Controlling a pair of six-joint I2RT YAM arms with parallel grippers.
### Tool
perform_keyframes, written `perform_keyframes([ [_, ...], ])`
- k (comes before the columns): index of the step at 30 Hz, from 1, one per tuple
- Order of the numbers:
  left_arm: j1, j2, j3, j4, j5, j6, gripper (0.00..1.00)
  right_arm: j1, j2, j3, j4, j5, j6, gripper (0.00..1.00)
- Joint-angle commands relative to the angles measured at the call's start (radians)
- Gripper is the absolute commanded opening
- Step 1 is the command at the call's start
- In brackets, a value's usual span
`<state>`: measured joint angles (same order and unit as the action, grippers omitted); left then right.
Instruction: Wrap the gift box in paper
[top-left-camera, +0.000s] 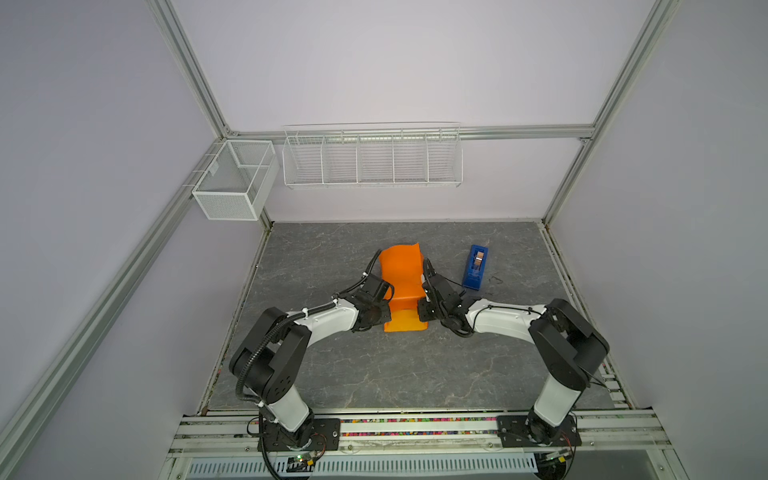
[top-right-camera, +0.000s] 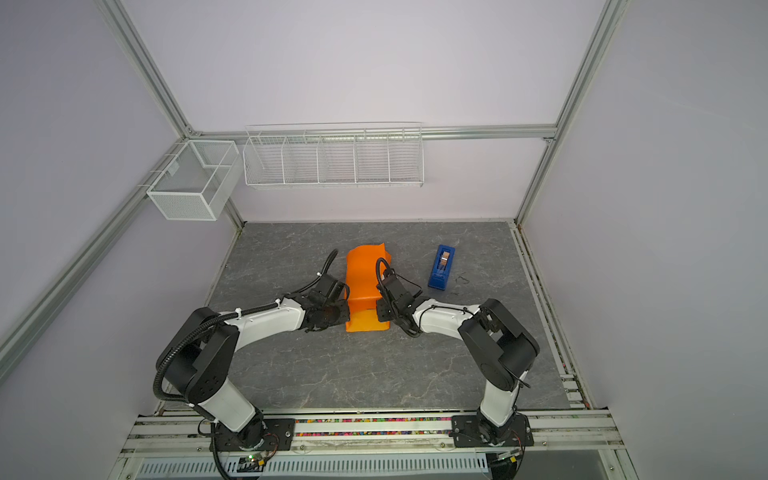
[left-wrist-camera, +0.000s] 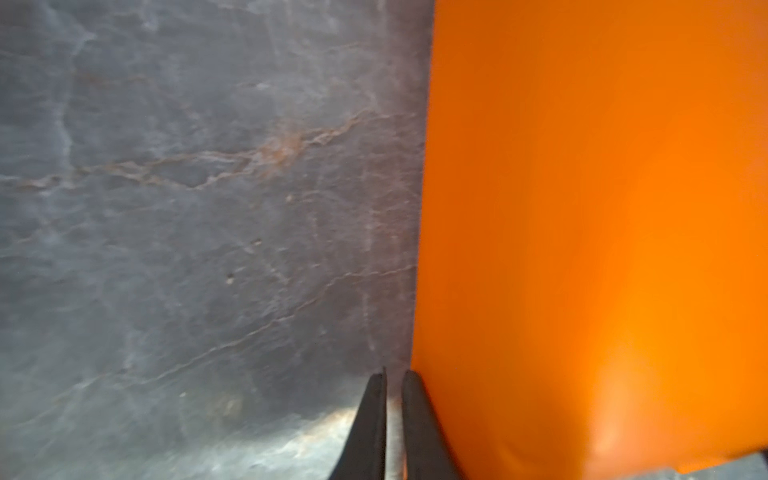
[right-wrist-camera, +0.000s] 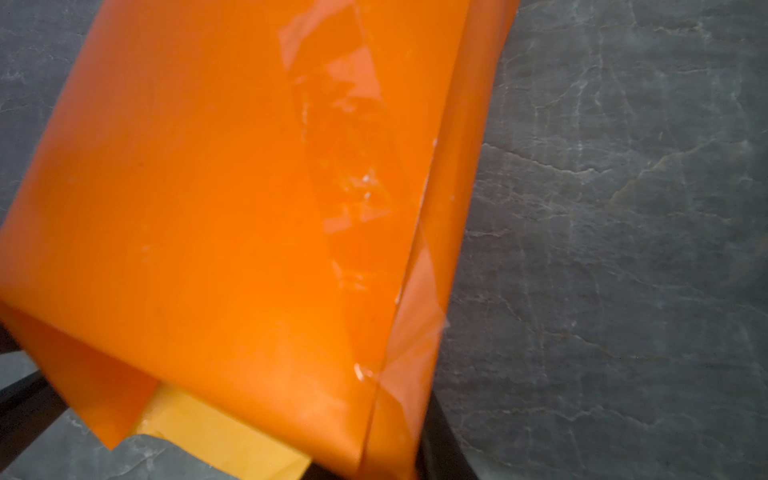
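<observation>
Both top views show the paper (top-left-camera: 401, 270) at the centre of the bench (top-left-camera: 374, 374), folded over into a humped orange parcel with its far flap standing up and curling. No part of the gift box is visible; it is judged to sit inside the fold.

Right wrist view shows overlapped layers, a glossy clear strip (right-wrist-camera: 332, 124) along the seam, and a paler underside at the open end.

Handling judgement: a thin, light, smooth sheet, easily creased or torn and liable to spring open. Take hold at edges or folded corners, pressing against the box rather than pulling.

Up against the paper's edge, the left gripper (left-wrist-camera: 392, 374) is closed to a sliver and empty, one finger touching that edge. On the parcel's right side sits the right gripper (top-left-camera: 423, 309); paper hides its tips, so its grip cannot be told.

Right of the parcel and apart from it stands the tape dispenser (top-left-camera: 476, 266).
</observation>
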<state>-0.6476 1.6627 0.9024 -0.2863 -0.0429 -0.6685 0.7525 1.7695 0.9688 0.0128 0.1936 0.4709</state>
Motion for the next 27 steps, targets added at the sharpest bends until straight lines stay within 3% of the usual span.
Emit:
perform_keyframes([
  [1,-0.004,-0.020,0.013,0.046,0.040,0.014,0.11,-0.006,0.007,-0.006,0.019,-0.002,0.009,0.21],
  [14,-0.006,-0.022,0.018,0.069,0.076,-0.009,0.11,-0.006,0.007,-0.007,0.019,-0.004,0.009,0.21],
  [27,-0.006,-0.005,-0.039,0.206,0.157,-0.127,0.11,-0.006,0.006,-0.009,0.019,-0.004,0.010,0.20],
])
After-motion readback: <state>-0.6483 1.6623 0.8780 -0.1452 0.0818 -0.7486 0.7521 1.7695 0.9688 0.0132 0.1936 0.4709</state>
